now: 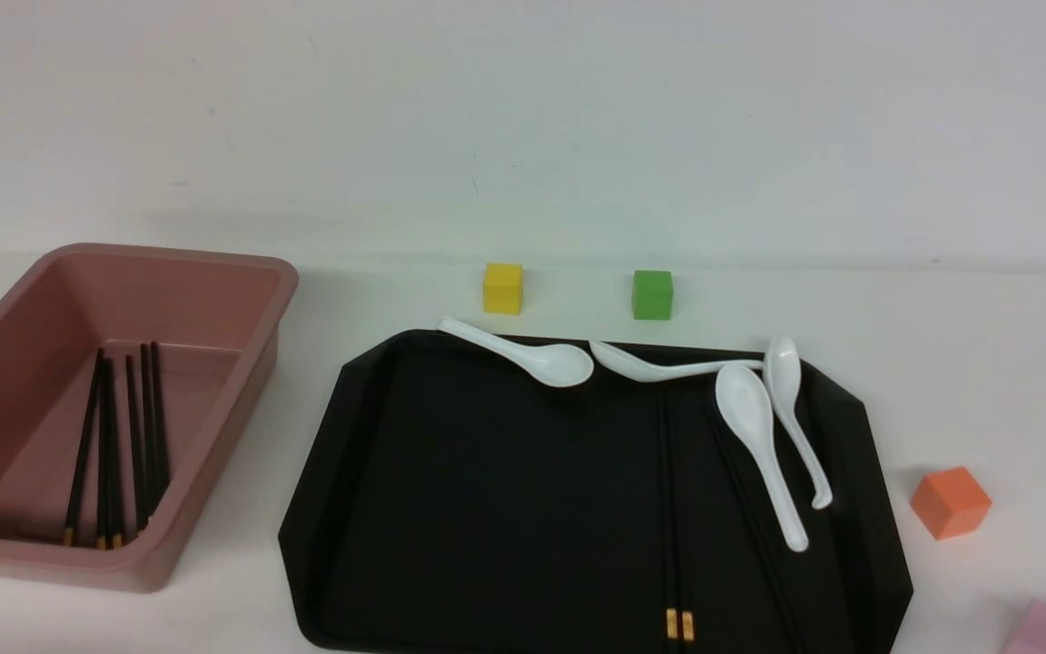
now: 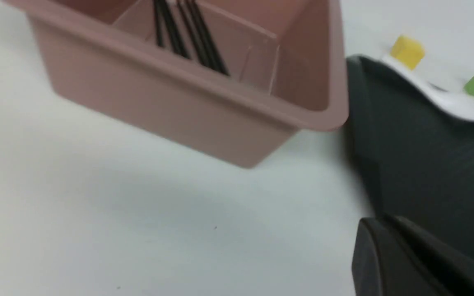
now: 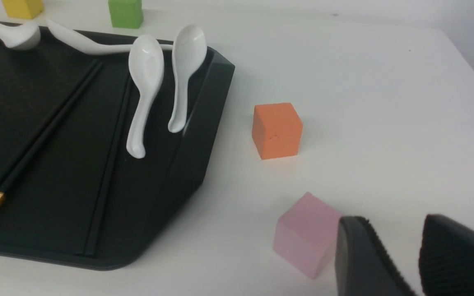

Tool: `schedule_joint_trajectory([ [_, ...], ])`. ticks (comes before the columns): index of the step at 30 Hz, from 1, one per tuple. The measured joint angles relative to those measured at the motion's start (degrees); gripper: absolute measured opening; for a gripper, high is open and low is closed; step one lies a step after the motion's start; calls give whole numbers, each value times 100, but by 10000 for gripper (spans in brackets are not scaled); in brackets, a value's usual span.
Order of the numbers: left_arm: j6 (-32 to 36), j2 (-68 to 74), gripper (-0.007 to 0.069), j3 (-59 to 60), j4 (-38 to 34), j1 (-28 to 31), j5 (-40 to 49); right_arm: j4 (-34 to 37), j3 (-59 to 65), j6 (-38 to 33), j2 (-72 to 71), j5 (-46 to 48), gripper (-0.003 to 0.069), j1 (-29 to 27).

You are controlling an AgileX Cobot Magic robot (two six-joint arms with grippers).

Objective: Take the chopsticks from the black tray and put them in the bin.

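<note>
The pink bin (image 1: 241, 272) stands at the left with several black chopsticks (image 1: 119, 436) lying in it. The black tray (image 1: 487, 509) holds a pair of chopsticks (image 1: 673, 509) with gold bands at the near end, and a third chopstick (image 1: 754, 518) slanting beside them. No gripper shows in the front view. In the left wrist view my left gripper (image 2: 385, 230) is shut and empty, over the table beside the bin (image 2: 179, 98) and the tray (image 2: 426, 164). In the right wrist view my right gripper (image 3: 393, 224) is open and empty, off the tray (image 3: 196, 123), right of the pair (image 3: 43, 131).
Several white spoons (image 1: 754, 436) lie along the tray's far and right sides. A yellow cube (image 1: 502, 288) and a green cube (image 1: 652, 294) stand behind the tray. An orange cube (image 1: 950, 501) and a pink cube (image 3: 303, 234) stand to its right, the pink one beside my right gripper.
</note>
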Motion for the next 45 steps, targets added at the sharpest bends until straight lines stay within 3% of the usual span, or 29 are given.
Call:
schedule_joint_trajectory([
  [45, 46, 0, 37, 0, 40, 0, 34, 0, 0, 0, 0, 0, 240, 0],
])
